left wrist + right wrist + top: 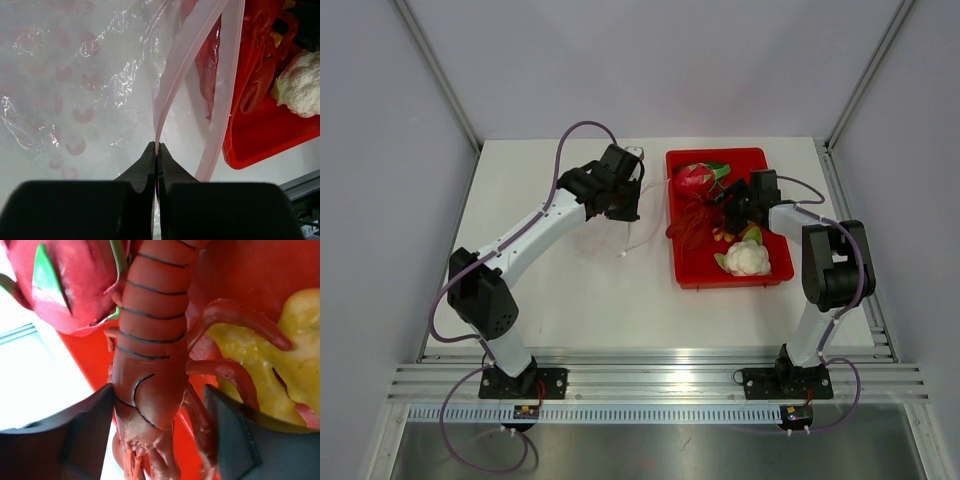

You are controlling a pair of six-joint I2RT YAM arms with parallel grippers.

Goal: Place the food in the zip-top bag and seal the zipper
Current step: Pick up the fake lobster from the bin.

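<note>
The left end effector (156, 147) is clenched on the narrow pink-red zipper strip (186, 47) of the clear, crinkly zip-top plastic bag (100, 90). The bag hangs out from those tips over the white worktop (570, 290), just beside the left wall of the shallow red plastic tray (745, 158). Faint pink dots show through the film, and the two halves of the strip spread apart away from the pinch point.

All the food lies in the tray, none of it in the bag. The right end effector (159, 390) is down inside the tray with its jaws spread on either side of a red, segmented lobster-shaped toy (155, 315) with thin curved legs. The fingers only flank the body and do not yet press on it. A pink dragon fruit with green scales (70, 285) touches the lobster at the tray's far end. A lumpy orange-yellow piece (295, 350) lies under the legs. A white cauliflower-like piece (748, 258) sits near the tray's near edge.
</note>
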